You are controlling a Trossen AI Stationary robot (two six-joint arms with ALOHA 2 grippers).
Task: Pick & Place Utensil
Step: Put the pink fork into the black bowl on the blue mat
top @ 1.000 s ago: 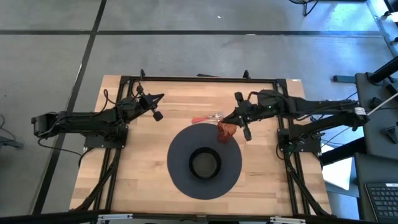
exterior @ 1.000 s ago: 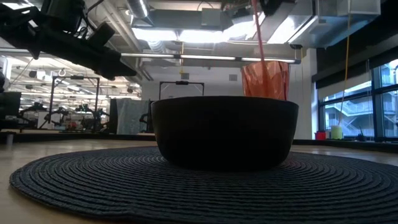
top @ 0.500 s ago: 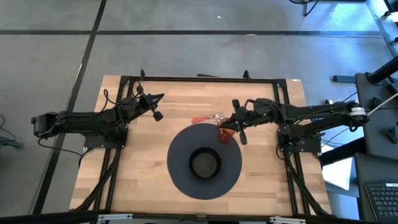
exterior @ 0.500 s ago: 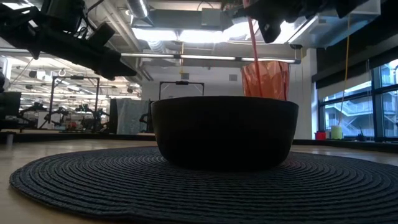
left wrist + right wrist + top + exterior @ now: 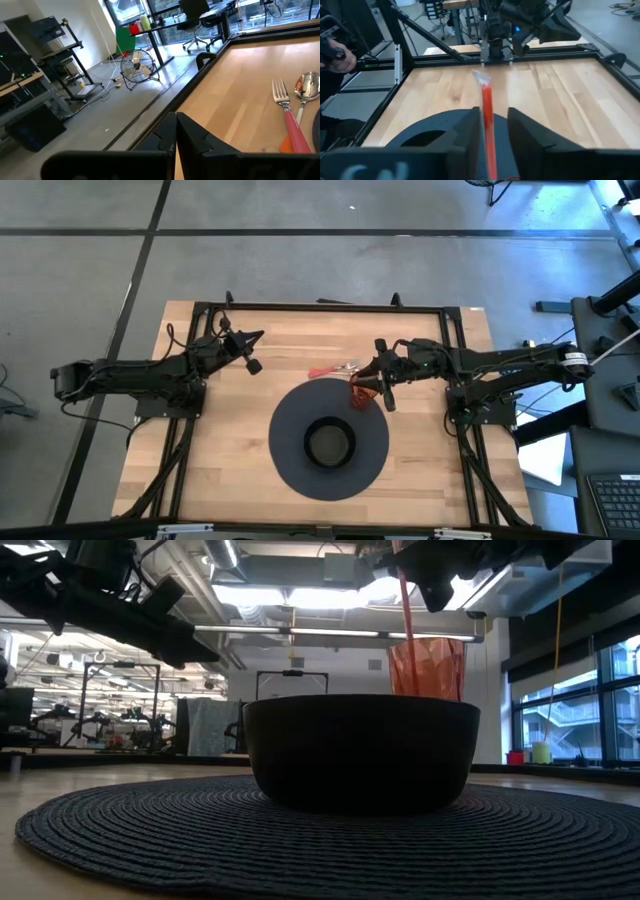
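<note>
Above the far rim of the round dark woven placemat (image 5: 300, 416), right end effector (image 5: 381, 377) has fingers parted around the upright red-handled utensil (image 5: 487, 111), standing in an orange faceted cup (image 5: 427, 668); left end effector (image 5: 249, 351) closed, empty, over the wooden desk (image 5: 270, 360)

Right gripper (image 5: 381, 383) sits further left than a second ago, closer over the orange cup (image 5: 427, 668), which it now partly hides in the high view. The right forearm, bent much as it was a second ago, reaches in from the right edge of the table. In the low view the gripper has dropped into the top of the picture, above the cup. In the last half second it hardly moves sideways and its fingers (image 5: 527, 135) part: the red-handled utensil (image 5: 407, 610), standing in the cup, now shows a gap beside it on one side in the right wrist view.
</note>
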